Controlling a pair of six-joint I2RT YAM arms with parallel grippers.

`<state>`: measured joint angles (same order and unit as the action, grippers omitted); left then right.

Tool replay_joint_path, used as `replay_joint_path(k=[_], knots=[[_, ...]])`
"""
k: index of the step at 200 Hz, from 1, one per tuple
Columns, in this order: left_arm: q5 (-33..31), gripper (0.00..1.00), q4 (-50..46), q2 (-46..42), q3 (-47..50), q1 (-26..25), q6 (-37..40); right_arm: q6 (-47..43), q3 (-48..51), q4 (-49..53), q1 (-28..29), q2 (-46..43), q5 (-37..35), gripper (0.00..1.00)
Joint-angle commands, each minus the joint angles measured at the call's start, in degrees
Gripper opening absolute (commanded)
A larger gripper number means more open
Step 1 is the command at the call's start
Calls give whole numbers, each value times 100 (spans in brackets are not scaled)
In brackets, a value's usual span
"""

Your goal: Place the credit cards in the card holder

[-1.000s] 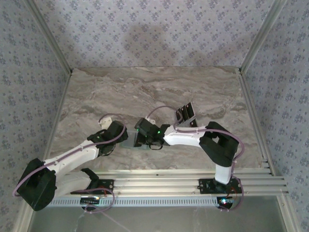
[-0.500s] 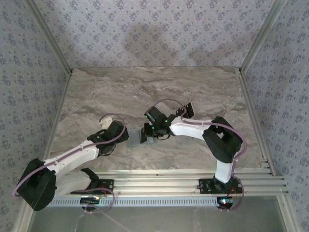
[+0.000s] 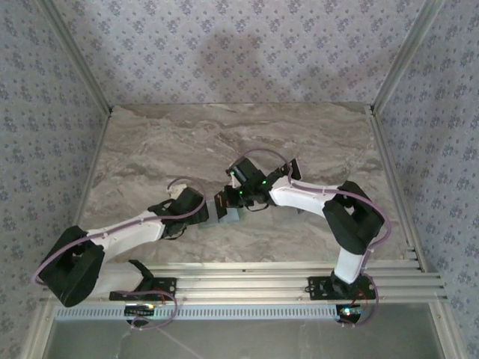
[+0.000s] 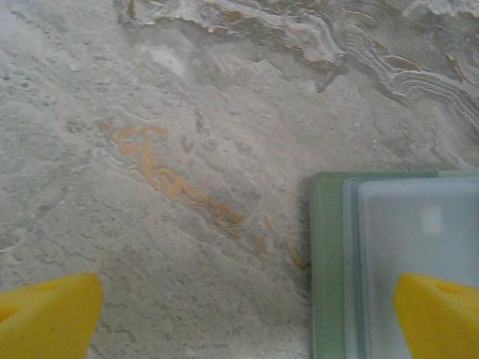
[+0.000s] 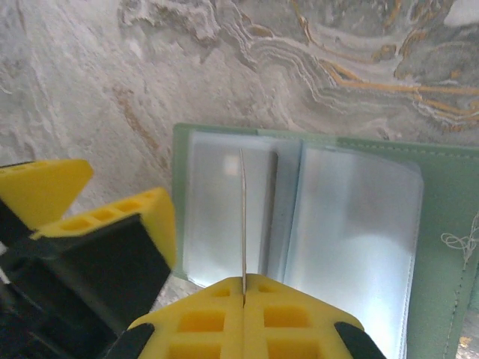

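While my right gripper (image 5: pixel 243 288) is pinched tight on one credit card (image 5: pixel 242 217), held on edge over the open card holder (image 5: pixel 441 194) just ahead of my fingertips, my left gripper (image 4: pixel 239 321) hangs spread wide alongside, gripping nothing, one finger above the holder's clear sleeve. I judge this card is at the pocket but not yet seated, and more dark cards (image 3: pixel 294 167) lie back beside my forearm. Outward runs the marbled tabletop (image 5: pixel 112 90), closed in by flower-patterned walls (image 3: pixel 239 52).
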<state>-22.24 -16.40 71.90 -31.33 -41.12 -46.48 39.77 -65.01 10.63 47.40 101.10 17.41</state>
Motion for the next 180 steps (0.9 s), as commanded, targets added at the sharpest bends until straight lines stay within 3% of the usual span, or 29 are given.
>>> replay_joint_path(k=[1, 114, 180], knots=[[-35, 100, 95, 90, -198, -105, 68, -84, 124, 8, -88, -143, 79, 0], [-235, 100, 208, 295, -45, -423, -57, 117, 805, -491, -341, 56, 48, 0], [-455, 100, -200, 236, 199, -424, -388, 197, 832, -556, -330, 59, 53, 0]])
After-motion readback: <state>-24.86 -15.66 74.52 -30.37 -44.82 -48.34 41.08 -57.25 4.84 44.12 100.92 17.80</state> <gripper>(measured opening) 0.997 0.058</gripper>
